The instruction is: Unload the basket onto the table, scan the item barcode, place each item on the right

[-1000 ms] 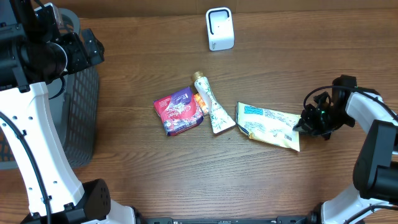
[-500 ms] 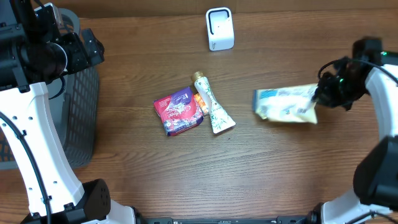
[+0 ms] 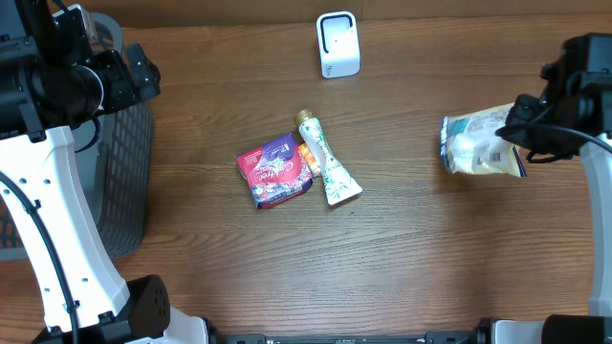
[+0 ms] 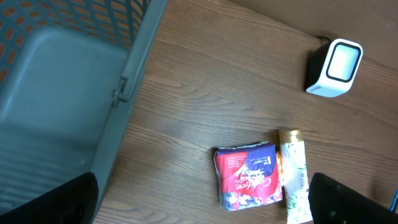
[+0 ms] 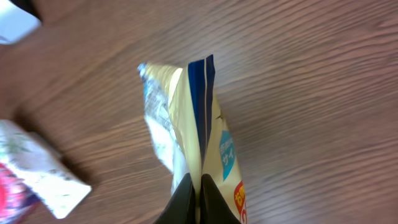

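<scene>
Gripping the item, a pale yellow snack bag (image 3: 473,143), by its crimped end in the right pincer (image 3: 521,134), closed tight on the film with no gap showing in the wrist view. Hanging clear of the wooden surface (image 3: 411,268), with most of the bag stretching away to the left of that pincer. Carrying dark blue stripes along the seam just ahead of the fingertips (image 5: 183,208), plus a light blue patch with white Japanese characters, seemingly "サイ", and a red-and-orange badge right beside the grip, cut off and unreadable. Showing a small barcode near the grip from overhead. Standing far off to the left of the right pincer and beyond it: a white scanner (image 3: 338,44). Lying well to the left of the right pincer, and just ahead of the left pincer (image 4: 202,183) in its own camera: a red packet (image 3: 275,170) with a purple corner and white cursive script too small to read, touching a white tube (image 3: 327,164) with a gold cap, green print and an orange patch. Gaping wide with nothing held, that left pincer, over the rim of a grey mesh basket (image 3: 124,172) on its left.
</scene>
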Action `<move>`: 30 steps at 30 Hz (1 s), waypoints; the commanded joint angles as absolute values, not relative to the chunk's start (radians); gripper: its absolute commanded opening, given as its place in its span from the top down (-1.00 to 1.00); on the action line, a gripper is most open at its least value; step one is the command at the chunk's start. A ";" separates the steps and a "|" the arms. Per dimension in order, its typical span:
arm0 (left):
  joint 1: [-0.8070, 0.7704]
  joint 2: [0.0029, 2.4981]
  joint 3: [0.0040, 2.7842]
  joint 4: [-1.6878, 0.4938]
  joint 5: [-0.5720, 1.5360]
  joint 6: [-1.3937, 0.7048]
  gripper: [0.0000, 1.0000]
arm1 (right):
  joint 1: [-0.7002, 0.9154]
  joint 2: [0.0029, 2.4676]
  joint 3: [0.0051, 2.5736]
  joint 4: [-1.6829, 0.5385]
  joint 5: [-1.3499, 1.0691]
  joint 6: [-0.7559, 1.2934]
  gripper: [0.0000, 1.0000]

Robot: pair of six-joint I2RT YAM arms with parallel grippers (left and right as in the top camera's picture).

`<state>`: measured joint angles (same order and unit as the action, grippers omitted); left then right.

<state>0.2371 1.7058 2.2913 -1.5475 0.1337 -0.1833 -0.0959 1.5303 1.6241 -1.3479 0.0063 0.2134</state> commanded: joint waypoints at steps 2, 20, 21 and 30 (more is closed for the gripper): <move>0.235 1.702 2.305 -1.544 0.126 -0.179 -1.00 | -0.090 1.530 1.642 -1.341 0.170 0.266 0.93; 0.235 1.702 2.305 -1.544 0.126 -0.179 -1.00 | -0.074 1.625 1.638 -1.341 0.313 0.319 0.93; 0.235 1.702 2.305 -1.544 0.126 -0.179 -0.99 | -0.058 1.643 1.638 -1.342 0.309 0.325 0.93; 0.235 1.702 2.305 -1.544 0.126 -0.179 -0.99 | 0.204 1.748 1.638 -1.324 0.294 0.398 0.93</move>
